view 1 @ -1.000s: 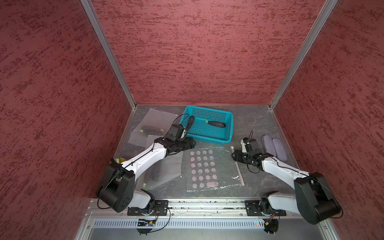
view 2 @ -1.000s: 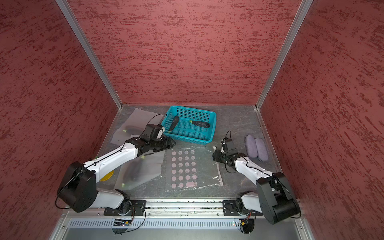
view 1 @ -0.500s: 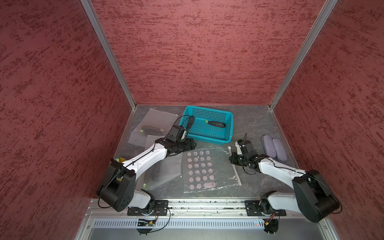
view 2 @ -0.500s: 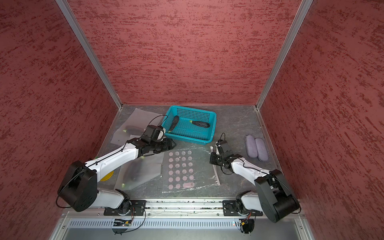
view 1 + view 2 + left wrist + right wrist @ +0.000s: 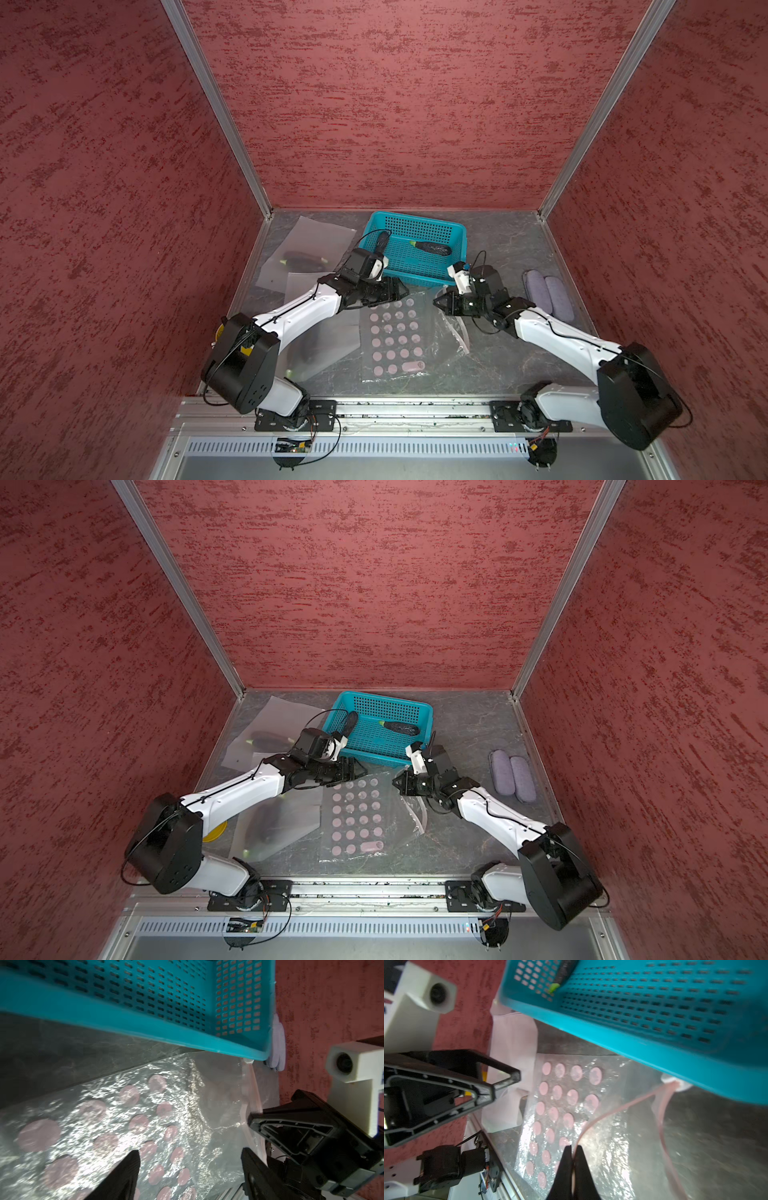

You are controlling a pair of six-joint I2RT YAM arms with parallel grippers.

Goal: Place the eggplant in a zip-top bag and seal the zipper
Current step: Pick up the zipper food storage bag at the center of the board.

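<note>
The zip-top bag was thin clear plastic, glossy and crinkled, printed with flat pink dots. The basket was smooth teal plastic, perforated all over. The table looked like grey veined stone with a dull sheen. A frosted bag near its far left corner was matt and cloudy. Two purple pads looked like fuzzy cloth. The walls were rough red, the front rail bare metal.

The bag, clear with pink dots, lies flat just before the basket, its pink zipper mouth open, one lip lifted. A dark, green-stemmed eggplant lies in the basket. A second eggplant, probably, leans on its wall.
</note>
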